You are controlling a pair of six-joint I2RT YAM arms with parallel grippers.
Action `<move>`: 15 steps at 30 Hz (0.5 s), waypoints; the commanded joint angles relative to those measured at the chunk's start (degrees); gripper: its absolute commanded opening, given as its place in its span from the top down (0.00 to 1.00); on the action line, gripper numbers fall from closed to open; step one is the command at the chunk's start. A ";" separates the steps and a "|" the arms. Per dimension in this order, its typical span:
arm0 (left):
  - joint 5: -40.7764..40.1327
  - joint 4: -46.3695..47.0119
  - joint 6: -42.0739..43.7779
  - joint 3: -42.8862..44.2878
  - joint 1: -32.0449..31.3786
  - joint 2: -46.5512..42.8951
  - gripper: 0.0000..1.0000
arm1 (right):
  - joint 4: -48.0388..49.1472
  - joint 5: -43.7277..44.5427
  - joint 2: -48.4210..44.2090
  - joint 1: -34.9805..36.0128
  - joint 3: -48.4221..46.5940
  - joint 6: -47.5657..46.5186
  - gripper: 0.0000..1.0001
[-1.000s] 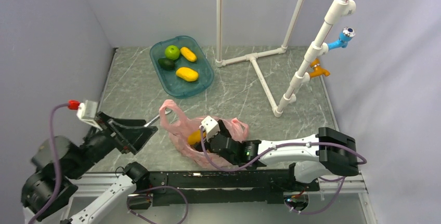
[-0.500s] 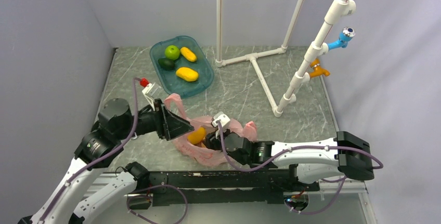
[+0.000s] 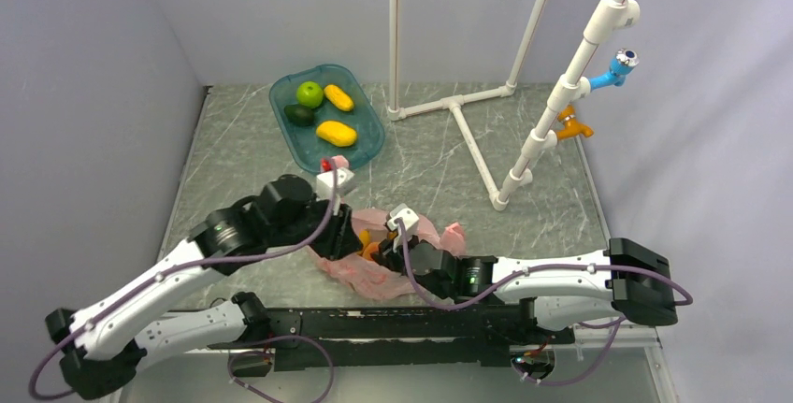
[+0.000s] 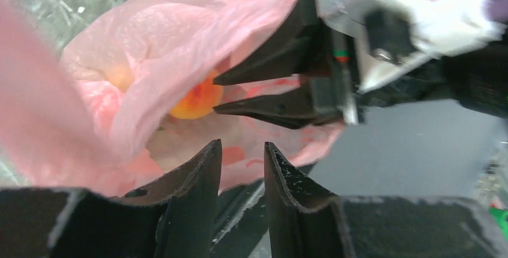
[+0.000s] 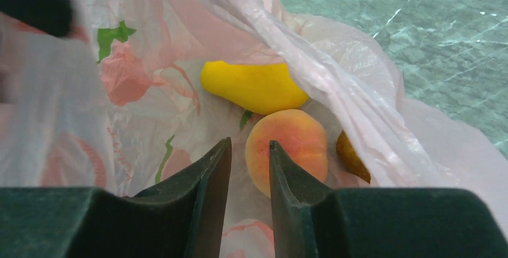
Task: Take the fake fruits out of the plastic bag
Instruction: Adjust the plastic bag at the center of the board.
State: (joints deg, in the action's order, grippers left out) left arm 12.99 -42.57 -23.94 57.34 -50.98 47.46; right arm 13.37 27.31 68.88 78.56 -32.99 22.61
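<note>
The pink plastic bag (image 3: 411, 267) lies crumpled near the table's front edge, with both grippers at its mouth. Inside it, the right wrist view shows fake fruits: a yellow mango-like one (image 5: 254, 84), a red-and-yellow peach (image 5: 293, 144) and, half under the film, a small orange one (image 5: 350, 156). My right gripper (image 5: 250, 144) reaches into the bag. Its jaws stand a narrow gap apart, and the peach sits just beyond the gap and the right finger. My left gripper (image 4: 239, 147) hovers at the bag's near edge (image 4: 180, 48), jaws narrowly apart and holding nothing. It faces the right gripper's fingers (image 4: 269, 105) and the peach (image 4: 194, 99).
A teal tray (image 3: 365, 155) at the back left holds a green apple (image 3: 309, 94), a dark avocado (image 3: 299, 115) and two yellow fruits. A white pipe frame (image 3: 472, 146) stands at the back right. Walls close in the table's left, back and right.
My left arm has swung in from the far left to the bag's mouth. Both grippers' jaws have narrowed from wide open. The right gripper has barely shifted its place in the bag.
</note>
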 commanded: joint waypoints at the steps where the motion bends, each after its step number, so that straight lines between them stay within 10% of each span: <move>1: -12.67 -2.11 4.00 2.48 -3.69 5.99 0.63 | 2.50 -1.12 -1.34 0.09 0.29 0.79 0.69; 15: -25.89 3.77 -3.38 -7.04 -4.13 11.76 0.65 | 5.66 -12.88 3.66 0.32 1.69 -0.65 0.72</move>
State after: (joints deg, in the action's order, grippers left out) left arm -8.38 -38.57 -24.36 53.60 -54.96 58.35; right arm 15.59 20.43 70.35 78.56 -31.90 22.26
